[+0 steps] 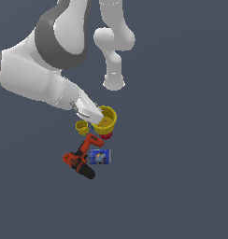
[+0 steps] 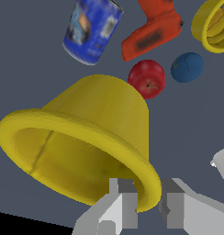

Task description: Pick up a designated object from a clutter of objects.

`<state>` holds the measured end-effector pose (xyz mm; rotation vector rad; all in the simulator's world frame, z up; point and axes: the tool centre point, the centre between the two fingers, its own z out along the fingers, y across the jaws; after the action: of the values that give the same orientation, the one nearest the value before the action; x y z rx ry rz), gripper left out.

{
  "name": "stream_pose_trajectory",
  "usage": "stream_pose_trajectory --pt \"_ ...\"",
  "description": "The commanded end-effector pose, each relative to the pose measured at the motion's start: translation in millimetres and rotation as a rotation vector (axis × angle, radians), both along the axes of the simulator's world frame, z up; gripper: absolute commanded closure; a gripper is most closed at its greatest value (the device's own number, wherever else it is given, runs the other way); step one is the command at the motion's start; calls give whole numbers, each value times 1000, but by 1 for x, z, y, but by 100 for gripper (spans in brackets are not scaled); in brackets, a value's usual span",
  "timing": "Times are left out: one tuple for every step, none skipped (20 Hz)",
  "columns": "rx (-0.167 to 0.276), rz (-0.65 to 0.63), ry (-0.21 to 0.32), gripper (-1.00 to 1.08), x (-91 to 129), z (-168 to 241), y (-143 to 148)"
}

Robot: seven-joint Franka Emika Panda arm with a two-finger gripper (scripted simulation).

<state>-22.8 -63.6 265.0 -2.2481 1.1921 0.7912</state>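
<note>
Two fingers of the gripper (image 2: 143, 202) straddle the rim of the larger yellow cup (image 2: 86, 137), clamped on its wall; cup tilted, seemingly lifted above red apple (image 2: 147, 78) and drill (image 2: 153, 34).

**Hidden and cut-off parts**

In the exterior view, the red apple (image 1: 108, 135) is largely covered by the larger yellow cup (image 1: 106, 119), and the fingertips are lost against its rim. In the wrist view, the small yellow cup (image 2: 214, 25), the drill (image 2: 153, 30) and the blue can (image 2: 92, 30) are cropped by the edge; the fingers (image 2: 118, 206) are cut off below
</note>
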Motion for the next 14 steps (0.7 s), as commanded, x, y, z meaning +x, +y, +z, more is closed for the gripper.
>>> stream_pose_trajectory --pt "-1 1 -1 108 2 25 -15" --pt "-1 1 -1 108 3 34 -21" --pt "-1 1 -1 108 4 43 -27" --pt "-1 1 -1 108 5 52 -32" --pt "0 1 -1 108 6 60 -38" --pt "0 1 -1 108 7 68 -43" --pt "0 1 -1 108 9 75 -48" --pt "0 2 -2 108 9 83 -52" --pt "0 2 -2 108 11 90 -57" --pt "1 2 -2 108 11 96 -61" --pt "1 2 -2 108 12 103 -65" --pt "1 2 -2 108 13 109 -69" --pt "2 2 -3 108 14 114 -73" --pt "2 2 -3 108 15 119 -76"
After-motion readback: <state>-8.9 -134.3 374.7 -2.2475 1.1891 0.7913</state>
